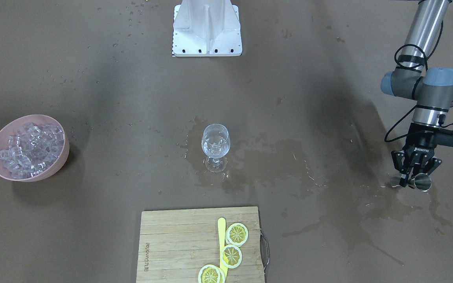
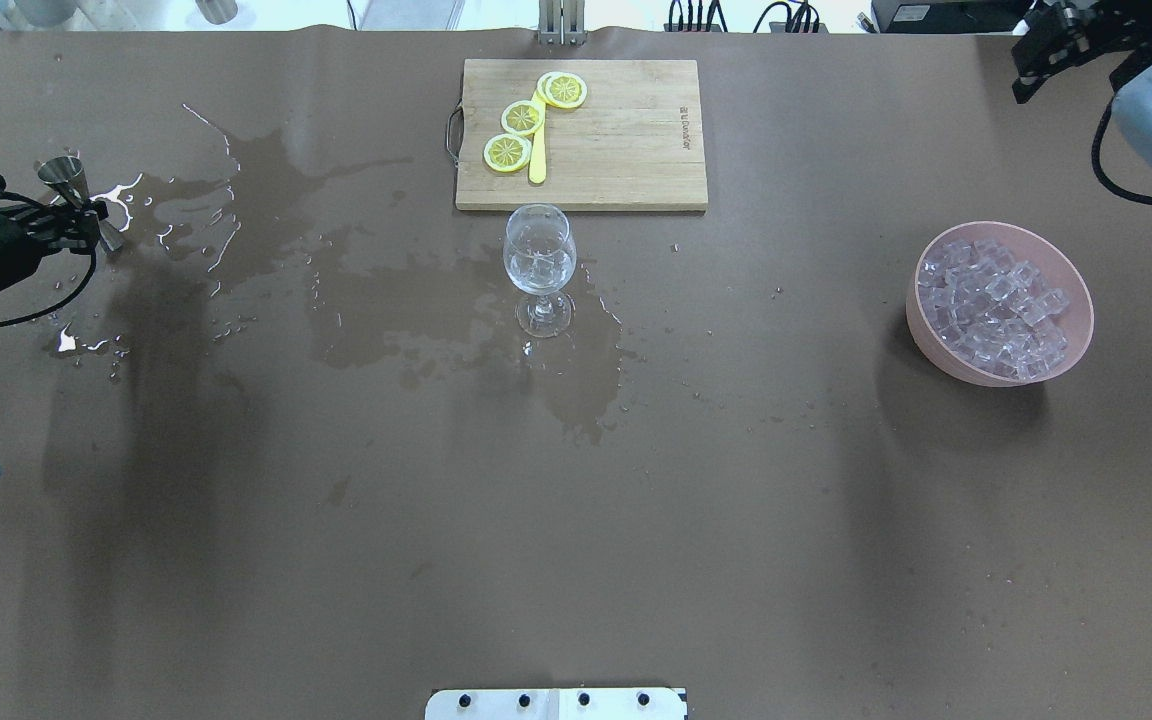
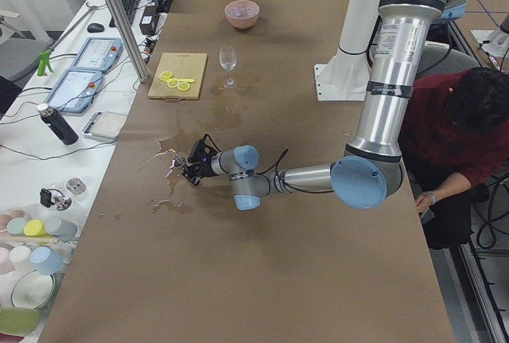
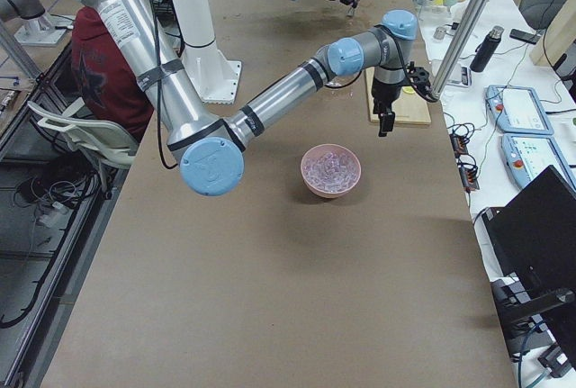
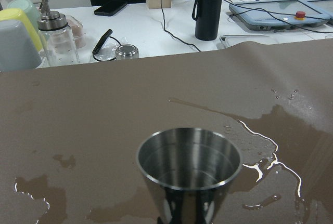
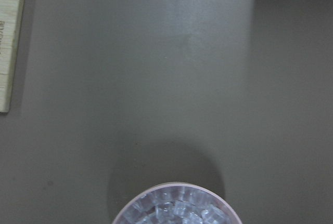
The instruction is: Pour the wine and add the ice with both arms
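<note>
At the frame's right edge we see the left end effector clamped on a steel jigger; the right end effector we cannot tell, open or closed

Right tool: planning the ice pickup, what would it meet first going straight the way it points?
Probably the bare table; the right tool points down short of the pink bowl, so not the ice.

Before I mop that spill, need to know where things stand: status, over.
Left gripper shut on jigger. Right gripper raised near ice bowl, state unclear. Glass upright, ice inside. Puddle around glass.
</note>
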`<act>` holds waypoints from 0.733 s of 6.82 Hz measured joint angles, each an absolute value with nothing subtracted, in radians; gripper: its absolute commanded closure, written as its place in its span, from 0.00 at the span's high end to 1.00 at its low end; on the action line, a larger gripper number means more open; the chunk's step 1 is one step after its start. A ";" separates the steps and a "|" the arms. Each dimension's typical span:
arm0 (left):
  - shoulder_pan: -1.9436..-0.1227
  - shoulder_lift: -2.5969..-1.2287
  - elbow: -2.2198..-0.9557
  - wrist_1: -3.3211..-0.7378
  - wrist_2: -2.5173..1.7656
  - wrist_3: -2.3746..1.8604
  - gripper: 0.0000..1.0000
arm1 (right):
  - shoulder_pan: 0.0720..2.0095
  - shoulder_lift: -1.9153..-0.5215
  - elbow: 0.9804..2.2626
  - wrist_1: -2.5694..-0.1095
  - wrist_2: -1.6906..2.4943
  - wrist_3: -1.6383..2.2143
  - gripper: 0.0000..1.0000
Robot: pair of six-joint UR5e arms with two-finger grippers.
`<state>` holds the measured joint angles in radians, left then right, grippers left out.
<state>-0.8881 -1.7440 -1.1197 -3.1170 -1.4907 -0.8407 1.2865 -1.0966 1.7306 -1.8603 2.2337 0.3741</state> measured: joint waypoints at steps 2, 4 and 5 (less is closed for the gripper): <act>-0.888 -1.745 -1.121 -3.118 -1.490 -0.841 0.37 | 1.374 -1.149 1.698 -1.860 2.253 0.303 1.00; -0.888 -1.748 -1.121 -3.119 -1.491 -0.841 0.56 | 1.437 -1.171 1.603 -1.859 2.282 0.192 1.00; -0.888 -1.754 -1.121 -3.119 -1.491 -0.842 0.98 | 1.451 -1.177 1.564 -1.858 2.285 0.170 1.00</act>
